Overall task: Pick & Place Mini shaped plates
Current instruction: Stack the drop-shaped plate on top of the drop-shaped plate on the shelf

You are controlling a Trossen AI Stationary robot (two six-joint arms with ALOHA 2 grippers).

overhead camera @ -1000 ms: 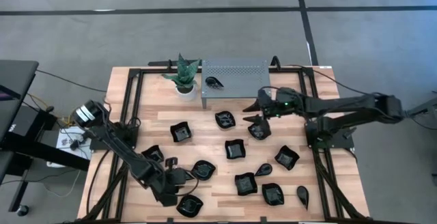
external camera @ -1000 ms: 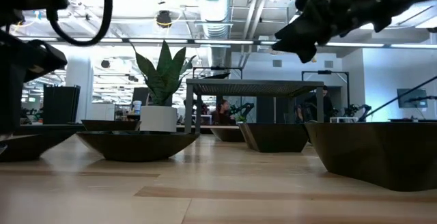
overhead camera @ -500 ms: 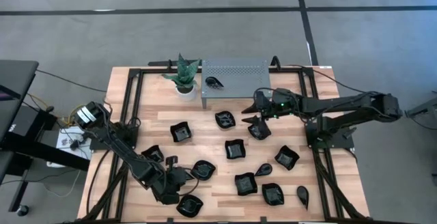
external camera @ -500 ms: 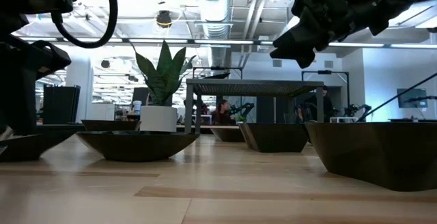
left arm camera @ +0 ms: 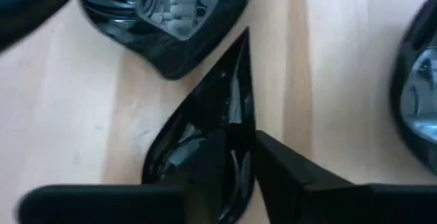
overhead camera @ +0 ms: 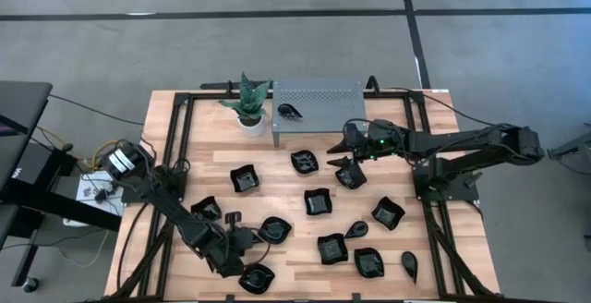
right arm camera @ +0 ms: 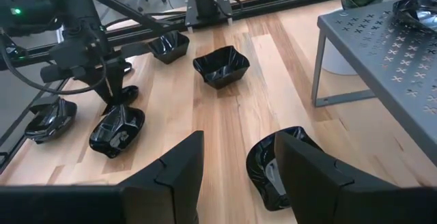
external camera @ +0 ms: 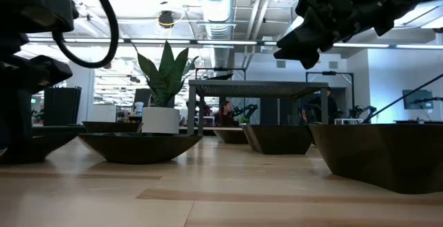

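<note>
- Pale wooden planks make up the table (overhead camera: 295, 181), framed by black rails, with grey floor all round it in the high view.
- Glossy black mini shaped plates (overhead camera: 319, 201) lie scattered over the middle and near half of the table, square, round and leaf-shaped ones mixed together.
- One teardrop plate (left arm camera: 208, 149) lies under the left gripper (overhead camera: 236, 238), near the table's front-left part; the wrist view shows its pointed tip reaching away from the fingers (left arm camera: 300, 176), which stand on either side of its broad end, narrowed about it. Whether they already pinch it I cannot tell.
- Just beside that teardrop sit a wavy round plate (left arm camera: 160, 16) past its tip and another dark dish (left arm camera: 416, 101) off to one side.
- One more leaf-shaped plate (overhead camera: 290, 112) rests on top of the grey perforated rack (overhead camera: 319, 100) at the far edge of the table.
- The right gripper (overhead camera: 346, 151) hangs above the table just in front of the rack, its fingers partly open with nothing between them; a wavy plate (right arm camera: 273, 166) lies on the wood below it.
- A square plate (right arm camera: 221, 66) sits farther off in the right wrist view, with the left arm (right arm camera: 82, 39) beyond it.
- A small white pot with a green plant (overhead camera: 247, 103) stands just beside the rack's left end.
</note>
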